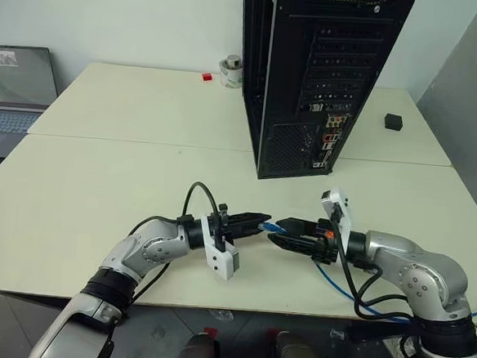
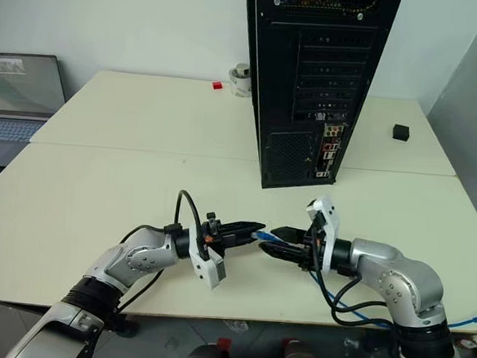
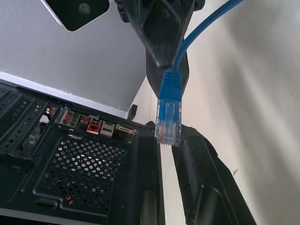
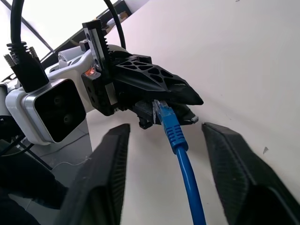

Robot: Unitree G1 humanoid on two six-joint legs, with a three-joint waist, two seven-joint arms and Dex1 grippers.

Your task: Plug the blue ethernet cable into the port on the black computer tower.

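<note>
Two grippers meet tip to tip low over the pale table (image 1: pixel 98 202). The left gripper (image 1: pixel 260 222) is closed tight. It pinches the clear plug at the end of the blue ethernet cable (image 4: pixel 180 140). The right gripper (image 1: pixel 282 231) points at it from the other side. Its fingers (image 4: pixel 108 178) stand apart, one on each side of the cable, and do not touch it.

The head views show both arms and the small gap between them. From there the plug is just a little blue spot by the left fingertips. They also show the cable running back under the right arm to the table edge behind that hand.

The right wrist view comes in close. It shows the plug tip tucked between the left fingers (image 4: pixel 159 82).

The left wrist view shows the plug from its other side, standing up at the fingertips. Behind it is the back of the black computer tower (image 1: pixel 312 69), with a row of small sockets (image 3: pixel 101 126), some red. Which one takes the plug I cannot tell.

The tower stands well past both hands, farther out on the table. A laptop (image 1: pixel 15 90) sits far out beyond the left hand.
</note>
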